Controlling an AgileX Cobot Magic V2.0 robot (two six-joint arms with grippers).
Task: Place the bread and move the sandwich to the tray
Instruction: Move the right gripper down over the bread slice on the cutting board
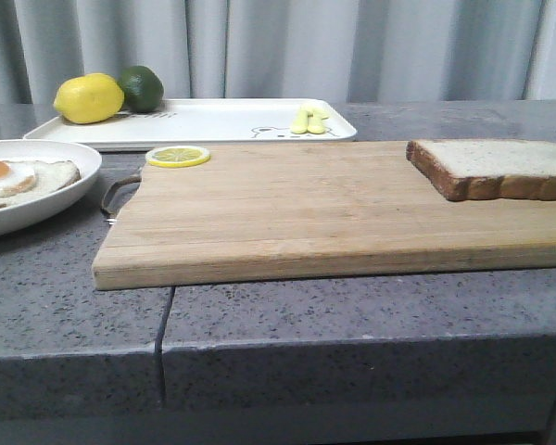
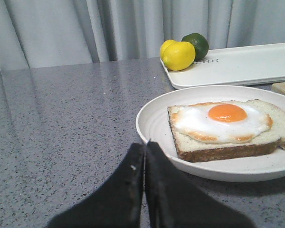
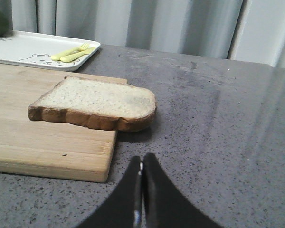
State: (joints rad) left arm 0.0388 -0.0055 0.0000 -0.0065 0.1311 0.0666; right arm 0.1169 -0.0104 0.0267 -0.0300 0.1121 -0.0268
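Brown-crusted bread (image 3: 96, 102) overhanging board (image 3: 47, 137) edge.

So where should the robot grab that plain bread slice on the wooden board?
Probably the rounded end of the thick brown-crusted bread slice that sticks out past the wooden cutting board's edge. The right hand, now shut, could open and come in from that side, pinching above and below the overhang.

Grey speckled stone bench (image 1: 56, 306) carries a wooden cutting board (image 1: 306, 218), white plate (image 1: 69, 181), and the tray (image 1: 213, 120) behind.
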